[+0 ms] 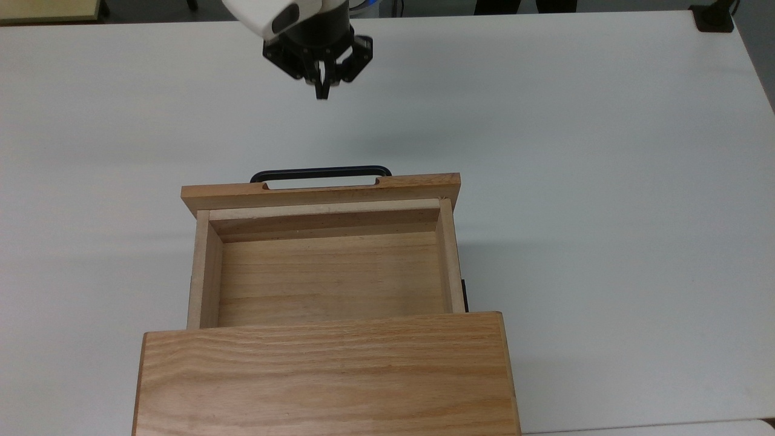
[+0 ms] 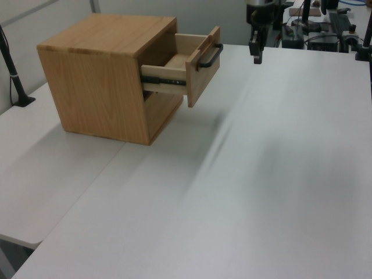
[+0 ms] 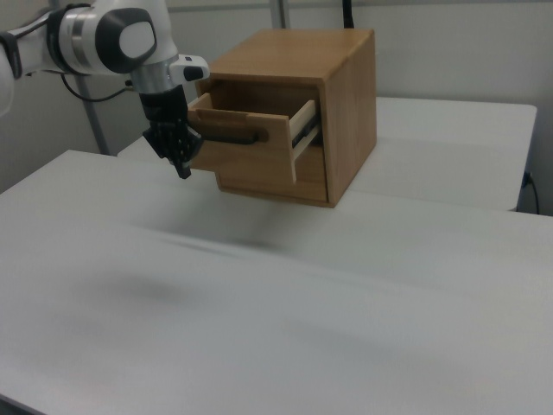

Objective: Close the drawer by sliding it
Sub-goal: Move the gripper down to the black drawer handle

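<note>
Black two-finger gripper (image 1: 321, 91) on a white arm (image 1: 266, 13), fingers pressed together to a single point, holding nothing. In the top view, placed at about 12 o'clock from the light wooden box-shaped drawer (image 1: 327, 266), well apart from it, tips aimed down at the white table (image 1: 605, 151) and hanging above its surface. In the left view, same gripper (image 2: 256, 56) at about 2 o'clock from the drawer (image 2: 192, 67), near the far table edge. In the right view, gripper (image 3: 181, 164) overlapping the front panel's left end in the picture, at about 9 o'clock from the drawer (image 3: 255, 147); no contact to be made out.

Thin black metal bar handle (image 1: 321, 173) on the wider wooden front panel (image 1: 321, 191), facing 12 o'clock in the top view, towards the gripper. Drawer pulled well out of the larger oak-grained cabinet (image 1: 324, 375), inside bare wood, back end under the cabinet's flat top at 6 o'clock. Black slide rail (image 2: 165, 80) exposed along the drawer's side in the left view. Cabinet (image 2: 107, 75) standing on the table, close to the seam with a second white table (image 2: 35, 174) at 7 o'clock in the left view.
</note>
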